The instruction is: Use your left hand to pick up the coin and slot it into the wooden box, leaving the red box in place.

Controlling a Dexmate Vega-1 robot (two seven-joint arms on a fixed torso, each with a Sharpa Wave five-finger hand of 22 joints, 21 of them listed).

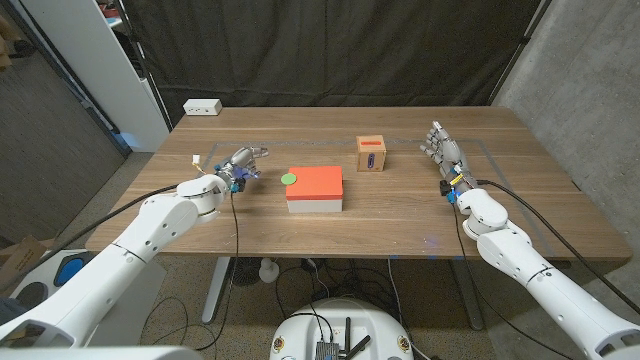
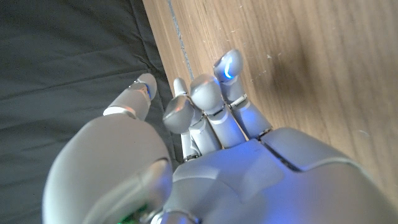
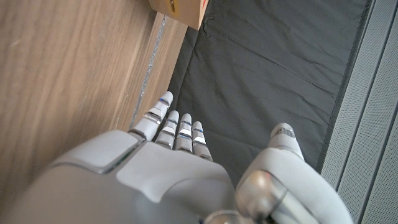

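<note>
A small green coin [image 1: 290, 179] lies on the left edge of the red box's [image 1: 318, 184] top, at the middle of the table. The wooden box [image 1: 372, 154], with a red-rimmed slot in its top, stands behind and to the right of the red box; its corner also shows in the right wrist view [image 3: 183, 9]. My left hand [image 1: 241, 164] hovers just left of the red box, fingers loosely bent toward the coin, thumb apart, holding nothing [image 2: 205, 118]. My right hand [image 1: 446, 157] hovers edge-on at the right, fingers straight and apart [image 3: 174, 134], empty.
A white power strip [image 1: 202, 106] lies at the table's far left corner. A black curtain hangs behind the table [image 1: 480, 215]. A faint line is marked on the wood along the far side.
</note>
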